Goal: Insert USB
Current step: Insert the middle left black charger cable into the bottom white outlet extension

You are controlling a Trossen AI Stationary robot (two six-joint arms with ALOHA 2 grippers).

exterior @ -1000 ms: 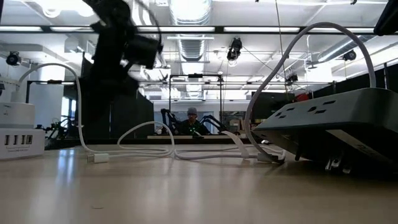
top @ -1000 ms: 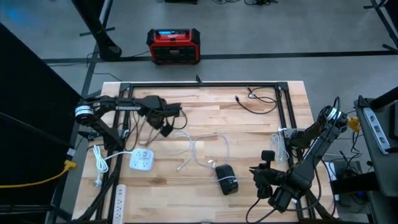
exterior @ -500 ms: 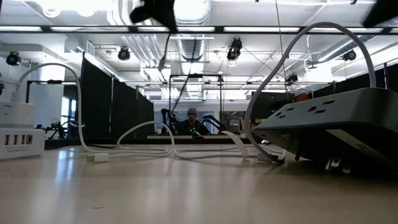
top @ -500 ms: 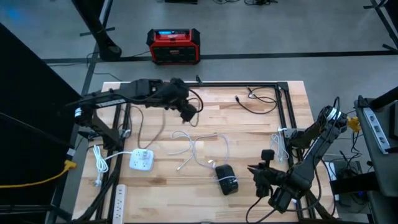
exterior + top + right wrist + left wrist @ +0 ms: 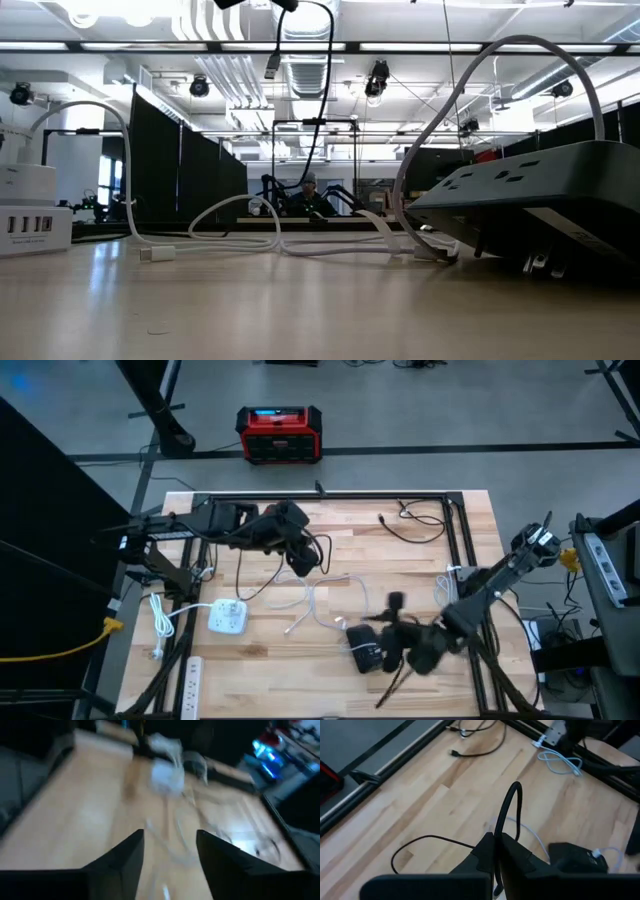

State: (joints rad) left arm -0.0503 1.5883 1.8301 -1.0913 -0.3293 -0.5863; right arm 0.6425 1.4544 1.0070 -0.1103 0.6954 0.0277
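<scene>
Left gripper [image 5: 496,851] clamps the black cable [image 5: 511,810]
It hangs well above the black power strip [image 5: 366,650]; right gripper [image 5: 169,851] beside that strip, fingers parted, empty.

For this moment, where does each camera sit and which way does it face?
High: overhead, looking down at a slant; both arms, left gripper holding the black cable.
Low: tabletop level, facing the room; black power strip near.
Left wrist: past shut fingers pinching the black cable.
Right wrist: past open fingers, blurred.
Shared: high and low show the white USB hub.
</scene>
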